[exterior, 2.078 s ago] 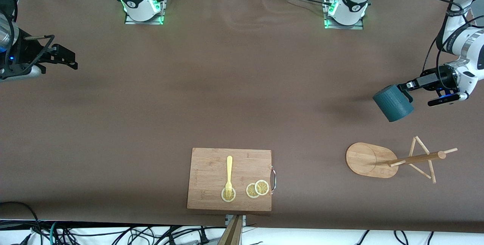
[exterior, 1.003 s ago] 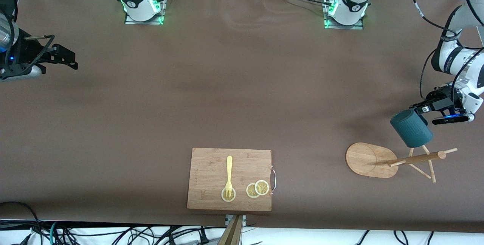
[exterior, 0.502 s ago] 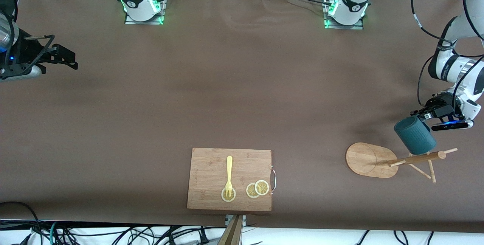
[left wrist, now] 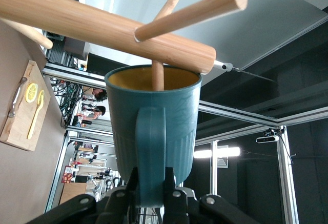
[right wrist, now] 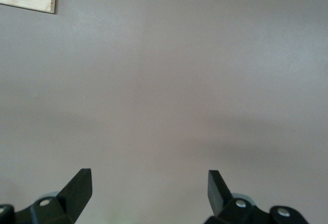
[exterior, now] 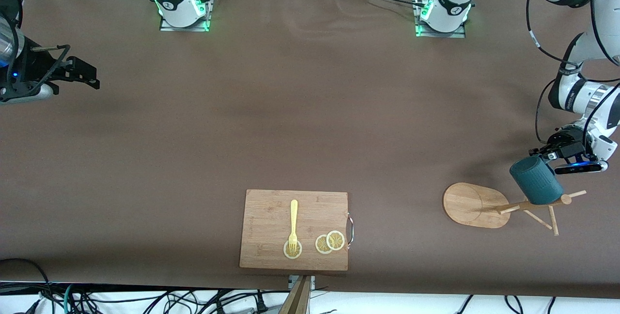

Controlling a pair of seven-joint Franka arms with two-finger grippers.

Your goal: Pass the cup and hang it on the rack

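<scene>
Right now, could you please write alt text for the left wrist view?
The left gripper holds a teal cup by its handle, its mouth against the wooden mug rack, one peg inside it. A cutting board lies below.

Cup (exterior: 535, 181) over rack (exterior: 474, 205); fork (exterior: 293, 222) on board (exterior: 271, 212)

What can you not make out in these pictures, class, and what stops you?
- Front view: the cup covers the peg under it, so whether it hangs on the rack is unclear.
- Front view: the frame edge cuts off the waiting right gripper's arm.
</scene>
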